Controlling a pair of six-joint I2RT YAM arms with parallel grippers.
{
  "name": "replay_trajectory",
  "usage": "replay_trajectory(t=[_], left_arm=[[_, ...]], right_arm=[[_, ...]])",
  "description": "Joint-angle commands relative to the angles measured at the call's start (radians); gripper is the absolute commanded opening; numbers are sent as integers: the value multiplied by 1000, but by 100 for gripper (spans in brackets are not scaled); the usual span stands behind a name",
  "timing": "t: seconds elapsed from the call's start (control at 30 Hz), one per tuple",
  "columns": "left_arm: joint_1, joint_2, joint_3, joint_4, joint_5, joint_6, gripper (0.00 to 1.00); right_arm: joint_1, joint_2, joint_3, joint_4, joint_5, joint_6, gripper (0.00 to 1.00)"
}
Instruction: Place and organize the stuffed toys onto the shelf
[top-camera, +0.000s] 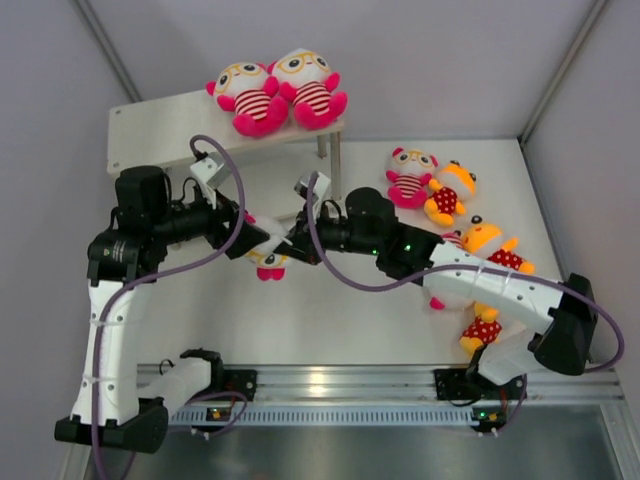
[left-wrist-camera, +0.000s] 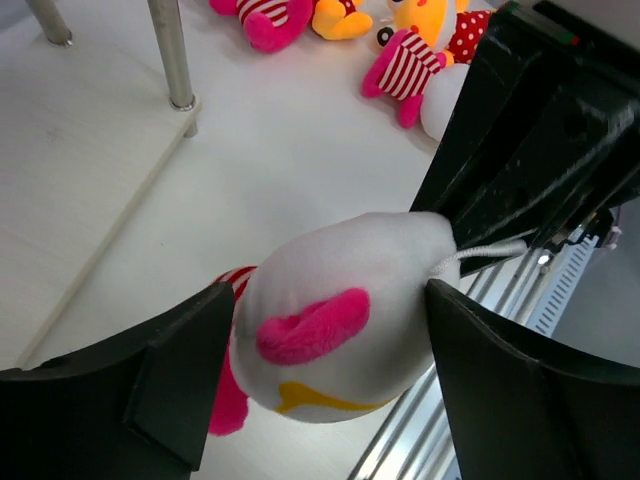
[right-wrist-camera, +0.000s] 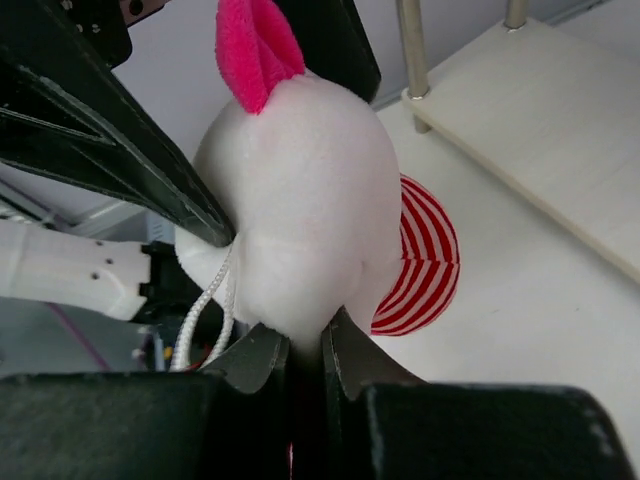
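Note:
A striped plush toy (top-camera: 270, 264) with a white head (left-wrist-camera: 340, 320) hangs between my two grippers in front of the shelf (top-camera: 150, 130). My right gripper (right-wrist-camera: 306, 340) is shut on a pinch of its head fabric (right-wrist-camera: 300, 230). My left gripper (left-wrist-camera: 330, 300) has a finger against each side of the head. Two striped plush (top-camera: 250, 100) (top-camera: 312, 88) sit on the shelf's top board at its right end. On the table at the right lie a striped plush (top-camera: 408, 176) and orange plush (top-camera: 447, 194) (top-camera: 490, 243) (top-camera: 482, 330).
Another striped plush (left-wrist-camera: 408, 62) lies partly under my right arm (top-camera: 480, 280). The shelf's silver legs (left-wrist-camera: 172, 50) and lower board (right-wrist-camera: 540, 130) stand close behind the held toy. An aluminium rail (top-camera: 330, 382) runs along the table's near edge.

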Motion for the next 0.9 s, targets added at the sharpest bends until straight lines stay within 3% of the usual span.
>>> replay_trajectory(t=[0.0, 0.13, 0.23, 0.33, 0.37, 0.53, 0.87], left_arm=[[-6, -55, 41, 34, 14, 64, 85], [-6, -84, 32, 33, -122, 163, 86], [-6, -89, 0, 31, -181, 237, 83], [-8, -87, -42, 4, -190, 294, 83], [-9, -83, -48, -24, -169, 376, 83], [-18, -81, -97, -76, -191, 529, 81], [-23, -60, -71, -104, -133, 555, 79]], right_arm=[[-70, -141, -3, 9, -98, 275, 0], [-293, -240, -243, 207, -302, 597, 0], [-375, -285, -313, 256, -336, 679, 0], [-389, -308, -310, 244, -315, 676, 0], [-389, -307, -307, 258, -316, 688, 0], [-378, -255, -274, 413, -370, 835, 0], [-280, -116, -190, 465, -382, 842, 0]])
